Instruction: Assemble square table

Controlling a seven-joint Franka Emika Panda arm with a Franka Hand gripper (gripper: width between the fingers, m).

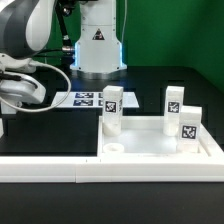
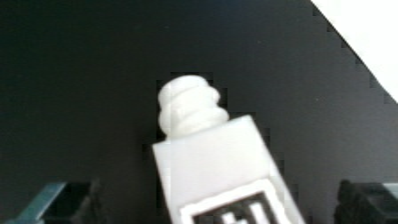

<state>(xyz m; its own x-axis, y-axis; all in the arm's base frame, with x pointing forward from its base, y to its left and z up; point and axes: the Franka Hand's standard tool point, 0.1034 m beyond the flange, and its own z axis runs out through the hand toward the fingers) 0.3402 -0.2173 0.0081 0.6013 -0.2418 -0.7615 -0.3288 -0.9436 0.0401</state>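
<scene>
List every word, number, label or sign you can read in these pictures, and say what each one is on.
No words or numbers can be read.
Robot base: a triangular warning sign; its symbol is too small to read.
Leg blocks: black-and-white marker tags, patterns only.
Marker board: printed tags, no text.
Leg in the wrist view: part of a tag, cut off at the picture's edge.

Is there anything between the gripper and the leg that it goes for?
Nothing visible. In the wrist view the leg lies directly between the fingers of the open gripper, with a gap on each side; black table surrounds it, with a white object at the top right.
</scene>
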